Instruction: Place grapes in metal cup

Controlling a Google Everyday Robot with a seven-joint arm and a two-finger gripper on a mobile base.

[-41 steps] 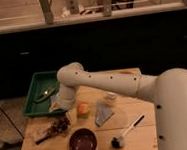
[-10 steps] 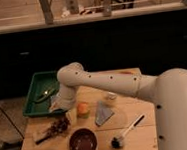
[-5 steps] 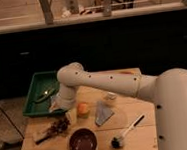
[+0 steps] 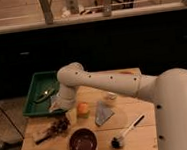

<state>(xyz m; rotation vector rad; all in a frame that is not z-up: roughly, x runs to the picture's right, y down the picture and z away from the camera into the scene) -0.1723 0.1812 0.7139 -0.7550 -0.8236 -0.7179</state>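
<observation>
The grapes (image 4: 59, 126), a knobbly dark bunch, lie on the wooden table (image 4: 139, 140) at its left side. My gripper (image 4: 58, 109) hangs at the end of the white arm, just above and slightly behind the grapes, by the green tray's near corner. A silvery-grey folded cloth lies right of the orange fruit (image 4: 82, 109), about a hand's width right of the grapes.
A wide dark brown bowl (image 4: 83, 142) stands at the front. The pale whitish metal cup (image 4: 109, 98) is behind the grey cloth. A brush (image 4: 126, 133) lies front right. A green tray (image 4: 33, 102) holding a small object sits at the left, off the table's back corner.
</observation>
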